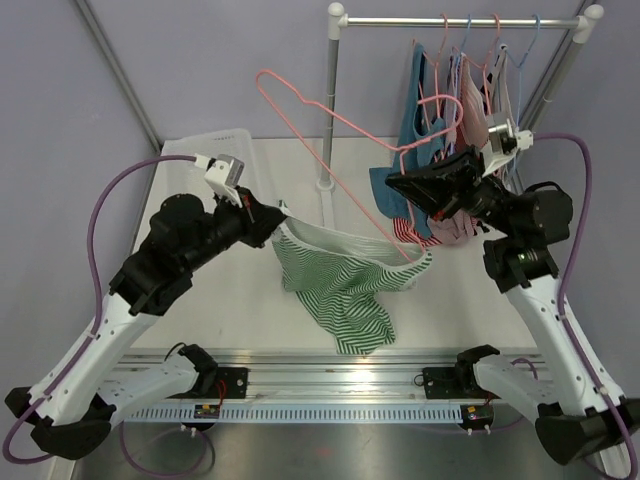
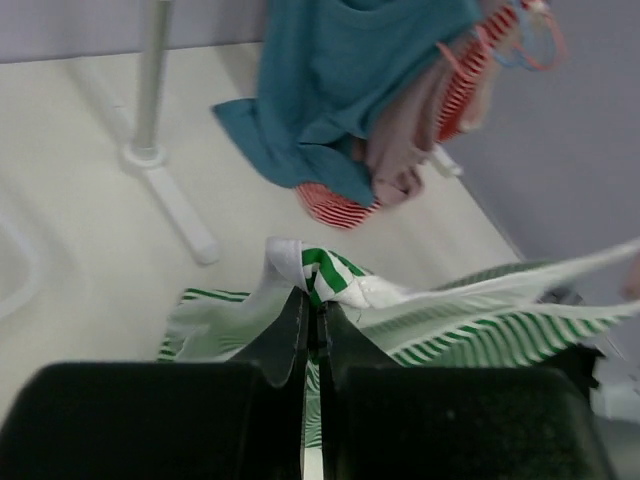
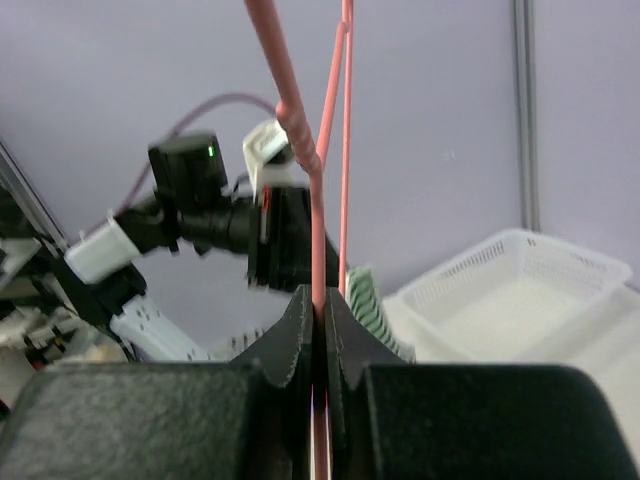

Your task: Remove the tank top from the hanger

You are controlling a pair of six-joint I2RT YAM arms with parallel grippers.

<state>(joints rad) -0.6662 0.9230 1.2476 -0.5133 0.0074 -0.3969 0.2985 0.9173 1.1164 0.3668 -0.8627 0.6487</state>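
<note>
Top external view: above the counter (image 1: 230, 325) the green-striped tank top (image 1: 340, 285) sags between my arms, its far end caught on the lower corner of the pink hanger (image 1: 300, 110); the cloth looks light, limp and stretchy, so I judge its white-banded edge the best hold, drawn along the wire rather than yanked; my right gripper (image 1: 400, 185) is clamped on the hanger's wire; my left gripper (image 1: 275, 215) is pinched shut on that banded edge; no label or writing is readable.
</note>
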